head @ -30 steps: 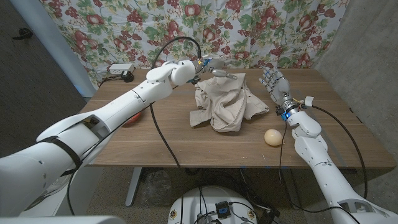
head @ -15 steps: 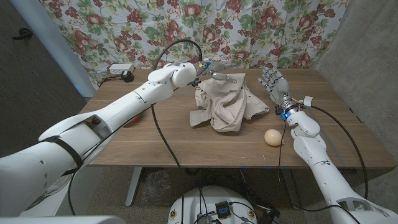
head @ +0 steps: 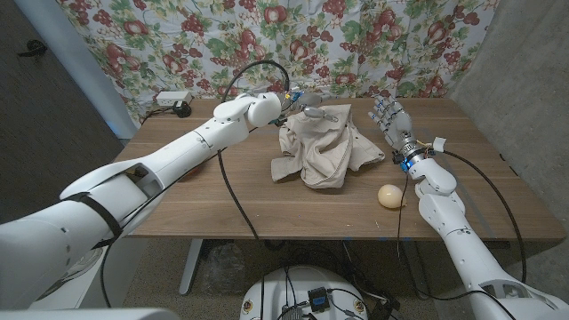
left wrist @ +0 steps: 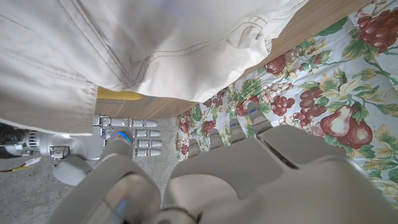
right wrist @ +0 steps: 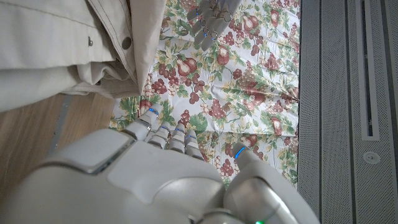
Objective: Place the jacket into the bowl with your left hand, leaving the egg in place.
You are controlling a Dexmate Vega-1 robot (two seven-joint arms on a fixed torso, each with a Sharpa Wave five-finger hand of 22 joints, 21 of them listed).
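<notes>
The beige jacket (head: 324, 149) lies crumpled at the middle of the table (head: 267, 209); its cloth also shows in the left wrist view (left wrist: 155, 43). My left hand (head: 308, 104) hovers at the jacket's far top edge with its fingers (left wrist: 252, 124) stretched out and nothing held between them. The cream egg (head: 388, 195) sits on the wood to the right of the jacket, apart from it. My right hand (head: 391, 118) stands upright behind the egg, fingers spread and empty. My left forearm (head: 191, 147) crosses the table's left part and hides what is under it.
A white power strip (head: 172, 98) lies at the table's back left corner. A black cable (head: 258, 62) arcs over the left wrist. A floral curtain (head: 293, 36) hangs close behind the table. Bare wood runs along the front edge.
My left hand has sunk slightly toward the jacket's top edge. The forearm has dropped and now covers the red bowl that showed under it. The right hand, jacket and egg have not moved.
</notes>
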